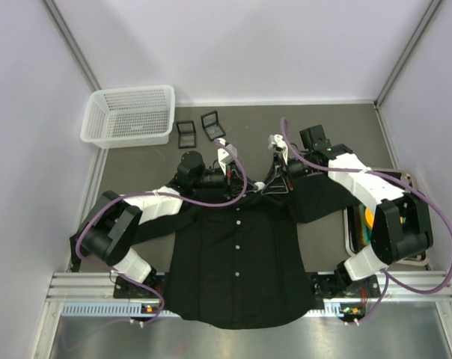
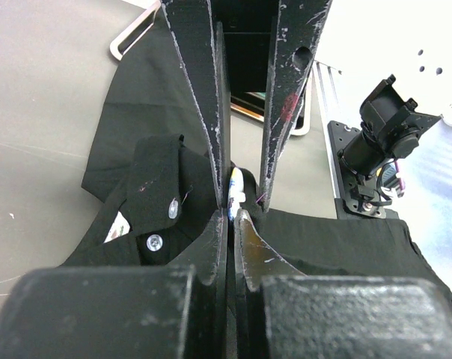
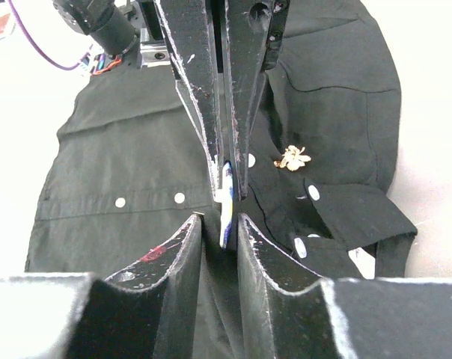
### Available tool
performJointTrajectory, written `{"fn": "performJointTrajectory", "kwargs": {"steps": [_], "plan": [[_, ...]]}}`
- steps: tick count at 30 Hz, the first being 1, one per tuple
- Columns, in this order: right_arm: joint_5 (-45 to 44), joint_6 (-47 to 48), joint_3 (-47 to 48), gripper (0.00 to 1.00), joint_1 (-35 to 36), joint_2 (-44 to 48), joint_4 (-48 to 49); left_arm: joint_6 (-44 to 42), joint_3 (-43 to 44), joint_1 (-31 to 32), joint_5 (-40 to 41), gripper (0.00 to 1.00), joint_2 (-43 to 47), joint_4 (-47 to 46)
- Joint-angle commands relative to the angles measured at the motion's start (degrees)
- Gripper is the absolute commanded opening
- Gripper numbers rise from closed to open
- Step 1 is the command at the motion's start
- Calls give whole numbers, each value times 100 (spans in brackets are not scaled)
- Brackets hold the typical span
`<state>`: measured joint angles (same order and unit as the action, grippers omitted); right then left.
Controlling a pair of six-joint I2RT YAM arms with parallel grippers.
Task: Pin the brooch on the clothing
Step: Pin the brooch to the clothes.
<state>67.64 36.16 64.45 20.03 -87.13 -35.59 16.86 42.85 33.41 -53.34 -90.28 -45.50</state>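
At the far left of the bench (image 1: 316,123) stands a white mesh basket (image 1: 129,116), and just beside it lie two small black boxes (image 1: 186,133). The black shirt (image 1: 237,254) lies spread at the middle, front up, collar away from the arm bases, with its white buttons (image 1: 238,223) in one row. The left tool (image 2: 241,211) is closed at the collar; if it pinches cloth, I cannot tell. A white label (image 2: 117,224) shows inside the collar, its writing too small to read. The gold brooch (image 3: 293,158) lies on the shirt near the collar, apart from the right tool (image 3: 227,196). This tool has a narrow gap with a small white-and-blue piece (image 3: 226,224) in it; gripped or not, I cannot tell. At the right edge lies a tray (image 1: 351,232).
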Motion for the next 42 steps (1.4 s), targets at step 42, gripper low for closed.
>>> {"fn": "performJointTrajectory", "kwargs": {"steps": [42], "plan": [[-699, -3185, 1334, 13, 106, -1130, 167, -1071, -40, 218, 105, 0, 485, -30]]}}
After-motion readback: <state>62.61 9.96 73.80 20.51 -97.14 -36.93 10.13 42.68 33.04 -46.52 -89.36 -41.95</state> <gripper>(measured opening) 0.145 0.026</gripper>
